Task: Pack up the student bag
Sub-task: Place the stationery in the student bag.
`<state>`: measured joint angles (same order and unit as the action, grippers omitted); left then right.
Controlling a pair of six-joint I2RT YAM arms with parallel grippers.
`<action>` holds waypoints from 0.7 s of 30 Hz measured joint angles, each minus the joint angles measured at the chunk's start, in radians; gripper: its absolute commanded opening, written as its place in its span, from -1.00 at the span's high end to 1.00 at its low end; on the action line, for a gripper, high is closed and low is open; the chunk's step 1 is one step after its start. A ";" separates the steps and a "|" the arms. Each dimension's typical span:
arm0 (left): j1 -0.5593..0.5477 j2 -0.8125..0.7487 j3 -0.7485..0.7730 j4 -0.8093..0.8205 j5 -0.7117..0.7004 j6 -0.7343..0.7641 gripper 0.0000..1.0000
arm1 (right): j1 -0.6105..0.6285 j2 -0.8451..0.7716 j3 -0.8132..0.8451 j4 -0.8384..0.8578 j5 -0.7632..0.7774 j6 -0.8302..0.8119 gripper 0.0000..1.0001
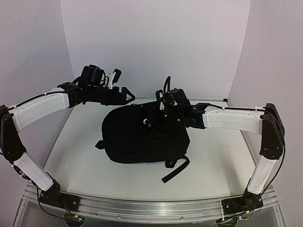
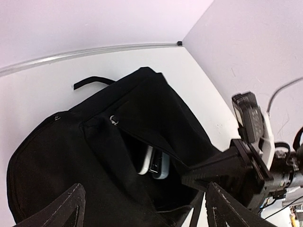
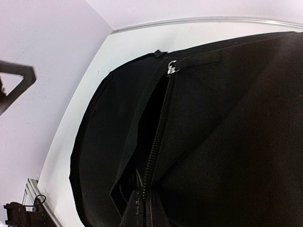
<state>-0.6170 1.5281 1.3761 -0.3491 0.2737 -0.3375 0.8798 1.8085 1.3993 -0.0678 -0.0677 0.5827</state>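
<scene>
Student bag (image 1: 142, 135), seen from above, lies flat in the middle of the table (image 1: 213, 165); left gripper (image 1: 124, 96) hangs in the air off the bag's far-left corner, clear of it; right gripper (image 1: 163, 108) sits on the bag's far edge. From the left wrist: its own jaws spread wide with nothing between them, the bag just below; the opening gapes, with pale items (image 2: 154, 163) tucked inside; the right gripper's closed jaws pinch the opening's taut edge. From the right wrist: black fabric fills the frame; an unzipped zipper (image 3: 156, 142) runs down to the bottom edge; its own closed fingers pinch the zipper's edge there.
</scene>
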 measured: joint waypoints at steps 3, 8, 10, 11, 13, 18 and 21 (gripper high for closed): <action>0.022 0.007 -0.020 0.002 0.015 -0.035 -0.75 | 0.012 0.038 0.014 0.008 -0.021 0.001 0.83; 0.024 0.030 -0.042 0.019 0.050 -0.078 -0.76 | 0.026 0.092 0.015 0.016 -0.066 0.008 0.40; 0.024 0.039 -0.043 0.019 0.060 -0.086 -0.76 | 0.030 0.095 0.015 0.016 -0.082 0.010 0.19; 0.024 0.044 -0.043 0.020 0.065 -0.090 -0.76 | 0.031 0.095 0.015 0.017 -0.089 0.011 0.06; 0.025 0.051 -0.043 0.030 0.069 -0.098 -0.77 | 0.032 0.091 0.018 0.019 -0.102 0.007 -0.20; 0.036 0.073 -0.043 0.063 0.085 -0.117 -0.77 | 0.036 0.028 0.018 -0.002 -0.089 0.007 -0.43; 0.042 0.099 -0.043 0.072 0.090 -0.128 -0.77 | 0.028 -0.029 0.026 -0.009 -0.068 0.021 -0.44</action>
<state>-0.5747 1.6274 1.3333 -0.2771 0.3641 -0.4654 0.9080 1.7798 1.4253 -0.0766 -0.1354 0.6035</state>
